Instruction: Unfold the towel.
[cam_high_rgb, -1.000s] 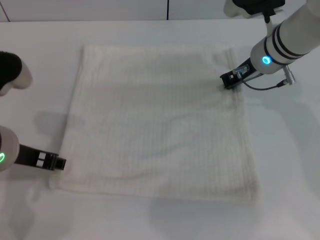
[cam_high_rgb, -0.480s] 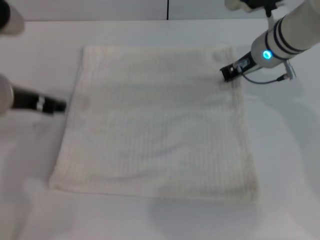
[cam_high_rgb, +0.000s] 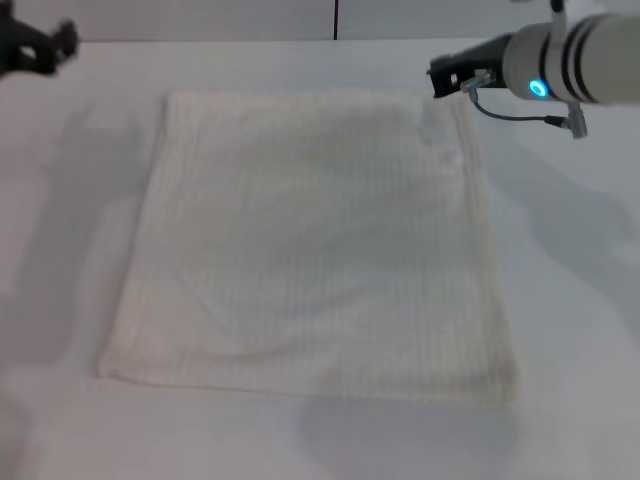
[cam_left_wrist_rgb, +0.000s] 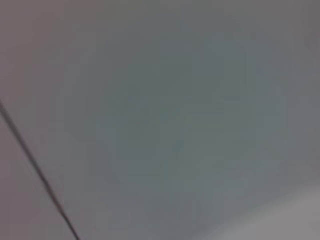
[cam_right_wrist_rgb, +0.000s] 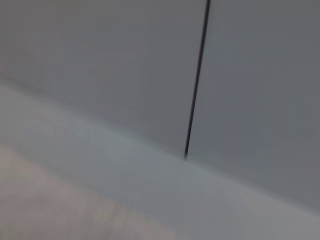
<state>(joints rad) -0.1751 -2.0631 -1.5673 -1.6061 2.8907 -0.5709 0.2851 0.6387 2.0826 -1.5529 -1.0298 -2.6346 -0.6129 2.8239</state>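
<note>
One item: towel — cream-white ribbed terry, lying spread in a single flat sheet on the white table, near edge closest to the robot's body, far edge toward the wall.
Handling: judged soft, light and limp; likely to drag and bunch if pulled flat, so best pinched at a corner or hem and lifted.
Progress: appears fully opened — no fold visible.
Right gripper: raised just above the towel's far right corner, not touching it; carries nothing; finger spread cannot be told.
Left gripper: well apart, beyond the far left corner, lifted clear; carries nothing; finger spread cannot be told.
</note>
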